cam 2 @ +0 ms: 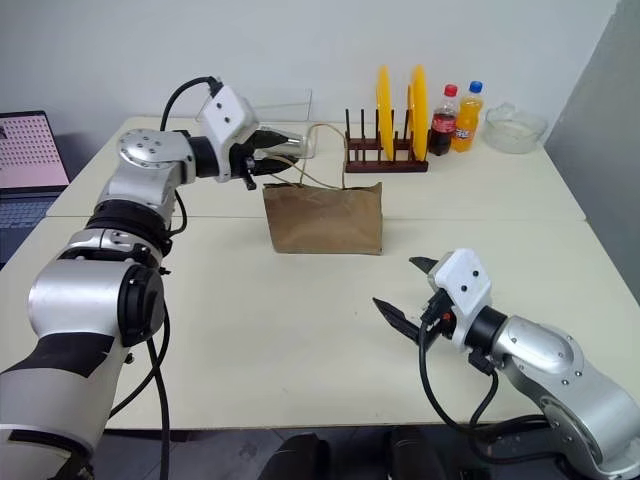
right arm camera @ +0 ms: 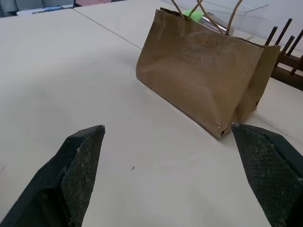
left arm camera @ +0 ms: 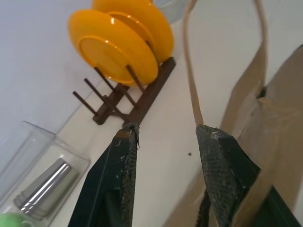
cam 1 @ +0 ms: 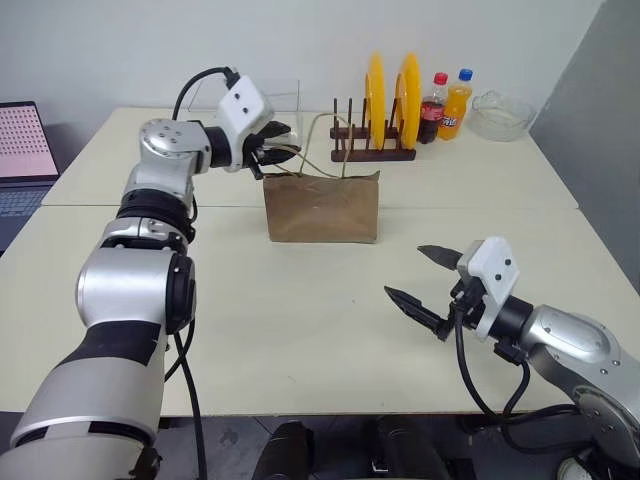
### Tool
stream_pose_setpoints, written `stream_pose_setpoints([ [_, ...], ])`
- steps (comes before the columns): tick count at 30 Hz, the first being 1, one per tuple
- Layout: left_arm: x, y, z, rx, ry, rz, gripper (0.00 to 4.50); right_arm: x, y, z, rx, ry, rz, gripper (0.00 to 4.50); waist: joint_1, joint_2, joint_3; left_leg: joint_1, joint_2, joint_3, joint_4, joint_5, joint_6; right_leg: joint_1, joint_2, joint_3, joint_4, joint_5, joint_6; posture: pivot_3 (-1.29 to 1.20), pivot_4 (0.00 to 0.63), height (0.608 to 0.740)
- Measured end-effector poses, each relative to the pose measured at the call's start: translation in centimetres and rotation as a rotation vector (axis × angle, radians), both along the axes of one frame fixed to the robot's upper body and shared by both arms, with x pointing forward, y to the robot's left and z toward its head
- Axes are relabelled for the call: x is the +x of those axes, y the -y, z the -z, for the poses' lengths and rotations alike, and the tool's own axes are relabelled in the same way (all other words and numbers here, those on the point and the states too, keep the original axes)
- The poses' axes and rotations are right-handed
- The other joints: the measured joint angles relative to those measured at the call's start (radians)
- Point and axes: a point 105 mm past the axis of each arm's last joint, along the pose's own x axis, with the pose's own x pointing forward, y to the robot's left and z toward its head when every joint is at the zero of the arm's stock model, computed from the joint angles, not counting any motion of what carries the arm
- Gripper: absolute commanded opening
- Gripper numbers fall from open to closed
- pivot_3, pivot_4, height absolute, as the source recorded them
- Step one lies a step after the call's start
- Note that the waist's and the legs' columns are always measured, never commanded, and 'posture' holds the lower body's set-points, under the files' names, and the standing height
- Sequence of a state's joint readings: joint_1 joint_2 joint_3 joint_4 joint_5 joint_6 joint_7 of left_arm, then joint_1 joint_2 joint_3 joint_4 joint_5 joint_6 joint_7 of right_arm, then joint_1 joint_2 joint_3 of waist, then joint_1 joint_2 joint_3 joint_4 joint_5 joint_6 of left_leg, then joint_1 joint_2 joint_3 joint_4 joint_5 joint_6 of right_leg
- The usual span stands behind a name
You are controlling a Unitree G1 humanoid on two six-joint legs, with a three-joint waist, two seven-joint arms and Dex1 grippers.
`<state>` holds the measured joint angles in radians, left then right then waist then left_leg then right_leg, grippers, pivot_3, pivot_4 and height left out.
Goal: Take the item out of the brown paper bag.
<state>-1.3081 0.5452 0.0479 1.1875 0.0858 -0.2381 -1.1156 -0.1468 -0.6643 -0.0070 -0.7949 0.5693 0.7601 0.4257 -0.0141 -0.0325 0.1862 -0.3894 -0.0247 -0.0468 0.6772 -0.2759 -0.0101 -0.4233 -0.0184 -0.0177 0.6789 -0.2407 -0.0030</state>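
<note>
While the brown paper bag [cam 1: 322, 207] stands upright, the left gripper [cam 1: 276, 150] hovers at its upper left corner, fingers parted, gripping nothing; the right gripper [cam 1: 426, 287], spread wide, sits well in front of the bag.

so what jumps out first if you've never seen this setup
The brown paper bag stands upright mid-table, its loop handles up, with the left tool raised at its upper left corner, fingers apart beside one handle. Behind it, two bright yellow plates stand on edge in a dark wooden rack, next to a cola bottle and an orange soda bottle. Nearer, the right tool hovers wide open over bare table.
</note>
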Motion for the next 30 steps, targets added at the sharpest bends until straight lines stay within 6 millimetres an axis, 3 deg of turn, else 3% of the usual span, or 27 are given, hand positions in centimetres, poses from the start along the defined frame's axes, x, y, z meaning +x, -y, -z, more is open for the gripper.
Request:
stream_pose_setpoints([
  [3,-1.6,-1.1,1.5,-0.029,-0.037,0.041,2.05,1.4,0.1,-0.6,-0.004,0.016,-0.012,4.50,-0.012,0.000,0.000,0.001,0.000,0.000,0.000,0.000,0.000,0.000,0.000,0.001,0.001,0.003,-0.005,0.00,0.150,0.740],
  [9,-7.1,-2.2,6.5,-0.071,-0.186,0.019,2.05,4.0,0.5,-2.1,-0.024,0.058,-0.038,4.50,-0.018,0.000,0.000,0.004,0.001,-0.001,-0.001,0.000,0.000,0.000,0.000,0.003,0.001,0.003,-0.005,0.00,0.150,0.740],
  [13,-8.0,-1.5,5.2,-0.118,-0.115,-0.053,2.05,5.2,0.1,-2.9,-0.028,0.088,-0.071,4.50,0.001,0.000,0.000,0.005,0.000,-0.001,0.000,0.000,0.000,0.004,0.000,0.002,0.000,0.003,-0.005,0.00,0.150,0.740],
  [17,-8.6,0.4,4.1,-0.143,-0.044,-0.024,2.05,5.3,-0.6,-2.5,-0.032,0.081,-0.099,4.50,0.013,0.000,0.000,0.005,0.000,0.000,0.000,0.000,0.000,0.003,-0.001,0.003,-0.001,0.003,-0.005,0.00,0.150,0.740],
  [20,-9.2,0.6,3.6,-0.163,-0.025,-0.012,2.05,5.6,-0.8,-2.5,-0.029,0.080,-0.102,4.50,0.010,0.000,0.000,0.005,0.000,0.000,0.000,0.000,0.000,0.003,0.000,0.003,0.000,0.003,-0.005,0.00,0.150,0.740],
  [23,-10.5,0.5,4.3,-0.166,-0.054,-0.007,2.05,6.4,-0.6,-3.2,-0.049,0.118,-0.072,4.50,-0.001,0.001,0.000,0.006,0.000,0.001,-0.001,0.000,0.000,0.003,0.000,0.005,0.001,0.003,-0.005,0.00,0.150,0.740],
  [26,-12.4,-0.5,5.2,-0.197,-0.114,-0.034,2.07,7.6,-0.5,-4.1,-0.079,0.148,-0.056,3.91,-0.011,0.001,0.000,0.007,0.000,0.001,-0.001,0.000,0.000,0.002,0.000,0.005,0.001,0.003,-0.005,0.00,0.150,0.740],
  [30,-15.1,-0.9,4.9,-0.281,-0.144,-0.073,2.07,9.7,-0.6,-6.9,-0.112,0.228,-0.042,2.50,-0.014,0.001,0.000,0.007,0.000,0.000,-0.001,0.000,0.000,0.003,0.000,0.004,0.000,0.003,-0.005,0.00,0.150,0.740],
])
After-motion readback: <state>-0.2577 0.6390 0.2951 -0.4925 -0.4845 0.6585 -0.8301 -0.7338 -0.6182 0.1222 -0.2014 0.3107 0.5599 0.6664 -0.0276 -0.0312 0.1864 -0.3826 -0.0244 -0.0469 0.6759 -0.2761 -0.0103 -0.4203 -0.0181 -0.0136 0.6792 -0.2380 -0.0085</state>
